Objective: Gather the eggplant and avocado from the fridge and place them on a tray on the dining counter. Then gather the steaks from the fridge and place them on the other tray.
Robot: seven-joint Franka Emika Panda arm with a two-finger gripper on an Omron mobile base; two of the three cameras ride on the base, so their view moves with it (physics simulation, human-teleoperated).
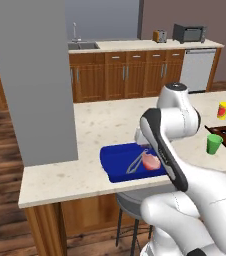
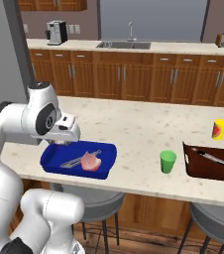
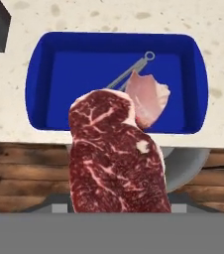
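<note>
Nearest to us in the hand view, the dark red steak (image 3: 116, 154) hangs from the gripper, its long axis running from the bottom of that view up toward the blue tray (image 3: 39, 79). The finger tips show on either side of the meat, so we can tell that the jaws stand wide apart, and that the slab is carried there. Its far end overlaps the tray's near rim. Inside the tray lies the pale pink steak (image 3: 146, 96), right of centre, resting against metal tongs (image 3: 129, 72) that slant toward the far right corner. From the right base view, the tray sits near the front edge of the dining counter (image 2: 134, 129), above a grey stool (image 2: 96, 203). Farther right stand a green cup (image 2: 167, 161), the brown tray (image 2: 210, 166) and a yellow can (image 2: 219, 129).
</note>
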